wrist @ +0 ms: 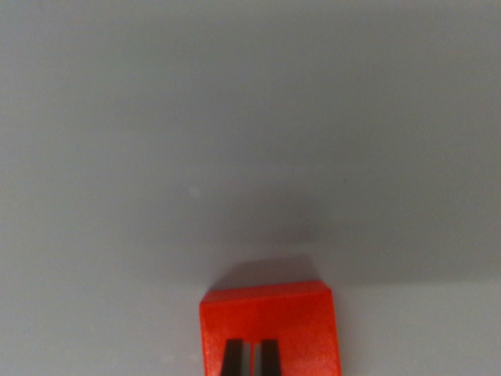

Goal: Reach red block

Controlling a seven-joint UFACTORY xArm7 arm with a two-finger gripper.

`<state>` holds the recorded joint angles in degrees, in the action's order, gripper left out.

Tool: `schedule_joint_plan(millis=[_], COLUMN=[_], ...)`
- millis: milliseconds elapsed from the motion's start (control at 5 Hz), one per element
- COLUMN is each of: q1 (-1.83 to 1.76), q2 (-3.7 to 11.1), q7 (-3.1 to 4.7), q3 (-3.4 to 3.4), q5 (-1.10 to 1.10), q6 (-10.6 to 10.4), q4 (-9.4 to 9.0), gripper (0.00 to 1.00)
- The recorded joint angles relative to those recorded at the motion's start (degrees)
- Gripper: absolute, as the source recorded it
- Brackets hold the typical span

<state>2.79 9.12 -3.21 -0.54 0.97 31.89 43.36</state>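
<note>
One red block point(270, 325) is all that sits on the grey table point(250, 141). It is at the bottom of the wrist view, a little to the right of the middle. Its lower part runs off the bottom edge of the picture. Nothing else lies near it, and nothing stands in the way. The table is plain and smooth, with a soft dark shadow just above the block.

Two dark fingertips point(233, 358) poke up from the bottom edge. They show right in front of the block, over its lower middle part. The block spreads out wider than both tips, to the left and to the right of them. A thin pale strip shows between the two tips, so they are very close together with only a small gap. The gripper point(250, 359) has nothing between its tips. I cannot tell if the tips touch the top of the block or just hang over it.
</note>
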Motion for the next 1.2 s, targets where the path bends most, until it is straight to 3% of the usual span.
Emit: schedule_joint_plan(millis=[1200], q1=[0.03], q2=[0.31], q7=[-0.07], q3=[-0.05], q5=[-0.01], q6=[-1.58], q4=[-1.3], gripper=[0.0])
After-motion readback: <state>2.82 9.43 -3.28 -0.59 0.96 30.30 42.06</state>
